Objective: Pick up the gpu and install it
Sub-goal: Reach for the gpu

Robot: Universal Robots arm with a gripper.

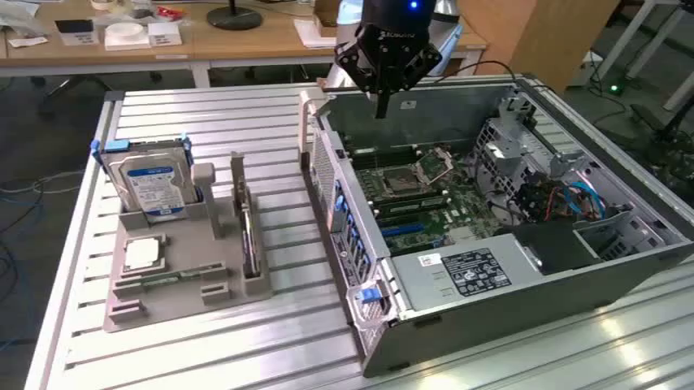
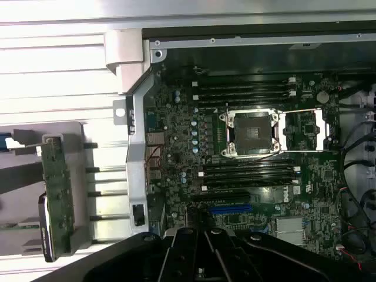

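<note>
The black gripper (image 1: pixel 382 112) hangs over the inside of the open grey metal computer case (image 1: pixel 542 294). Its two fingers are pressed together into a single point and hold nothing. From the wrist view, the closed gripper (image 2: pixel 205 241) points down at the green motherboard (image 2: pixel 176 147), just beside the short blue slot (image 2: pixel 231 208).

The case lies on its side on the slotted aluminium tabletop (image 1: pixel 195 114), along the edge at the exterior view's right. Its panel is off, so the motherboard (image 1: pixel 418 203) faces up and can be reached from above. The square processor socket (image 2: pixel 252 132) stands bare, with its silver frame swung aside.

The gpu (image 1: pixel 249 236), a thin flat expansion card with a dark face and a brownish-green circuit-board back, has not been picked up. It stands on its long edge in a slot of the grey moulded holder (image 1: pixel 184 236), which sits near the tabletop edge at the exterior view's left, well apart from the gripper. Standing it this way likely leaves its upper edge free for two fingers to close on. The wrist view shows the gpu (image 2: pixel 57 194) edge-on, beside the case's outer wall.

The same holder carries a thick silver hard drive with a blue-white label (image 1: pixel 155 185), propped upright. A small square silver chip (image 1: pixel 143 253) lies flat in front of it.
</note>
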